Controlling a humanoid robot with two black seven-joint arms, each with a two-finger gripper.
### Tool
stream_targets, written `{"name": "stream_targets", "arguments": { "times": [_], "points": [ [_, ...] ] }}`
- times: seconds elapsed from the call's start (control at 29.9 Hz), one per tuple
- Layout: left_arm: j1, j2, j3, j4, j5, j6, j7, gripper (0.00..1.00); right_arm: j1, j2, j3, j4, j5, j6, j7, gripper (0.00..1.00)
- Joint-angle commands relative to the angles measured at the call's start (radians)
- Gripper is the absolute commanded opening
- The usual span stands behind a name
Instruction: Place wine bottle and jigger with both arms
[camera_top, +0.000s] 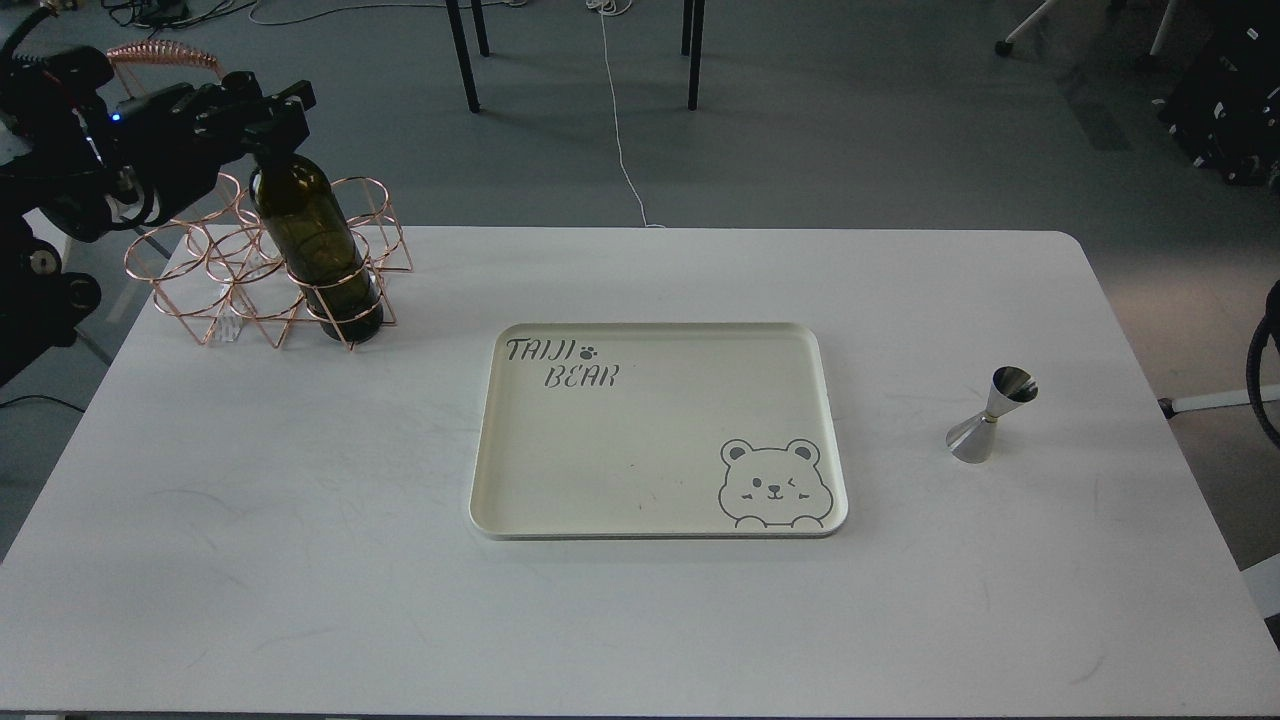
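Note:
The dark olive-green wine bottle stands upright in the front right ring of a copper wire rack at the table's back left. My left gripper is shut on the bottle's neck, which it hides. The steel jigger stands upright on the table at the right, apart from everything. My right gripper is out of view; only a bit of black cable shows at the right edge.
A cream tray with a bear drawing and "TAIJI BEAR" lettering lies in the middle of the white table. Chair legs and a white cable are on the floor behind the table.

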Motion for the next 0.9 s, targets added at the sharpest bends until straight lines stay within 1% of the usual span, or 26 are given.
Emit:
{"name": "stream_targets", "arguments": {
  "times": [0.0,0.3,0.37,0.43,0.5,0.57,0.64,0.74,0.77,0.87],
  "points": [
    [-0.007,0.033,-0.018,0.007,-0.247,0.020,-0.006,0.97,-0.005,-0.006,0.000,0.003,0.001,-0.001,0.000,0.99],
    [-0.002,0.130,-0.018,0.053,-0.966,0.010,-0.009,0.98,-0.040,-0.021,0.007,-0.005,0.003,-0.011,0.000,0.99],
    [0.005,0.142,-0.018,0.053,-1.138,0.004,-0.009,0.98,-0.043,-0.021,0.013,-0.005,0.039,-0.011,0.000,0.99],
    [0.011,0.153,-0.017,0.055,-1.301,-0.023,-0.010,0.98,-0.057,-0.021,0.014,-0.002,0.098,-0.008,0.000,0.99],
    [0.022,0.157,-0.018,0.066,-1.445,-0.058,-0.015,0.98,-0.060,-0.023,0.014,-0.005,0.128,-0.008,0.000,0.99],
    [0.027,0.151,-0.017,0.104,-1.563,-0.098,-0.041,0.98,-0.061,-0.024,0.017,-0.006,0.136,-0.008,0.000,0.99],
    [0.031,0.142,-0.014,0.167,-1.669,-0.157,-0.076,0.98,-0.061,-0.026,0.017,-0.006,0.139,-0.006,0.000,0.99],
    [0.062,0.110,-0.017,0.239,-1.766,-0.258,-0.096,0.98,-0.061,-0.026,0.019,-0.015,0.165,0.000,-0.002,0.99],
    [0.071,0.099,-0.017,0.260,-1.794,-0.288,-0.096,0.98,-0.063,-0.026,0.019,-0.017,0.190,0.003,-0.013,0.99],
    [0.116,0.052,-0.018,0.341,-1.896,-0.381,-0.098,0.98,-0.072,-0.023,0.020,-0.023,0.285,0.058,-0.050,0.99]
  ]
}}
